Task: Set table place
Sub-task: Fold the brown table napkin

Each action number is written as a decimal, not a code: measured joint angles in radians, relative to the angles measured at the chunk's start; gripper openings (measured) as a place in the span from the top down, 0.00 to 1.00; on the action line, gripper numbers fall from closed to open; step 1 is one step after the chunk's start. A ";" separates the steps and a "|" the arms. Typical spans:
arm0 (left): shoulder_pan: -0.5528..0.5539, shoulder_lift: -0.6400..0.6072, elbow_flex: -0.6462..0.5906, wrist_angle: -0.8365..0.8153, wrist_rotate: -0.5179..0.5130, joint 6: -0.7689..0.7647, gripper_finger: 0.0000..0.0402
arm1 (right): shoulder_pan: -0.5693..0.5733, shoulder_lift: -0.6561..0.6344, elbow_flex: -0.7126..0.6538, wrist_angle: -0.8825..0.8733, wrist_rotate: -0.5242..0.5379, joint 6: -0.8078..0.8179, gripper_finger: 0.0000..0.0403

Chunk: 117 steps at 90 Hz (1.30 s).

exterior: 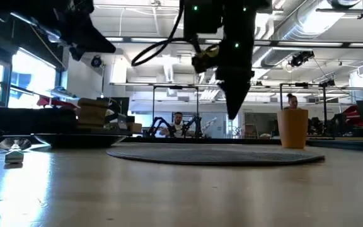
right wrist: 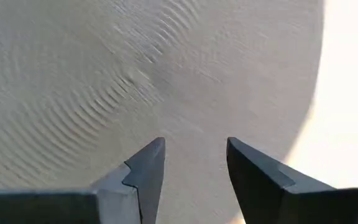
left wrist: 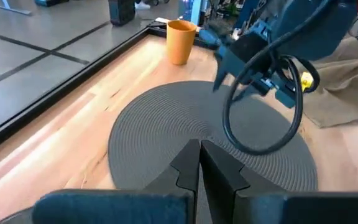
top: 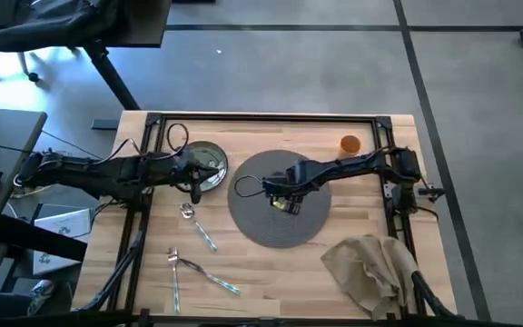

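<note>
Right gripper (top: 284, 202) hangs over the mat (top: 278, 232) centre, fingers spread, holding nothing. Left gripper (top: 200, 174), fingers pressed together, sits above the plate (top: 213, 159), just left of the mat — left arm nearer

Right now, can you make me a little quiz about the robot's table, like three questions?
1. True or false: the orange cup stands on the grey mat.
2. Which gripper hangs over the mat: A) left gripper B) right gripper?
3. Fill in: the plate lies beside the mat, under the ____ arm.

Key:
1. False. The cup stands apart from the mat, on the bare table near the far rail.
2. B. Its fingers are open, holding nothing.
3. Left. That gripper's fingers are shut.
</note>
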 joint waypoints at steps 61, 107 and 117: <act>-0.089 0.381 0.061 -0.005 0.052 -0.120 1.00 | 0.303 -0.724 -0.768 0.549 -0.168 0.544 0.49; 0.017 0.455 0.061 0.079 0.328 -0.075 1.00 | 0.507 -0.718 -0.811 0.558 -0.390 0.249 0.48; 0.016 0.479 0.061 0.082 0.338 -0.038 1.00 | 0.555 -0.686 -0.814 0.537 -0.265 0.184 0.48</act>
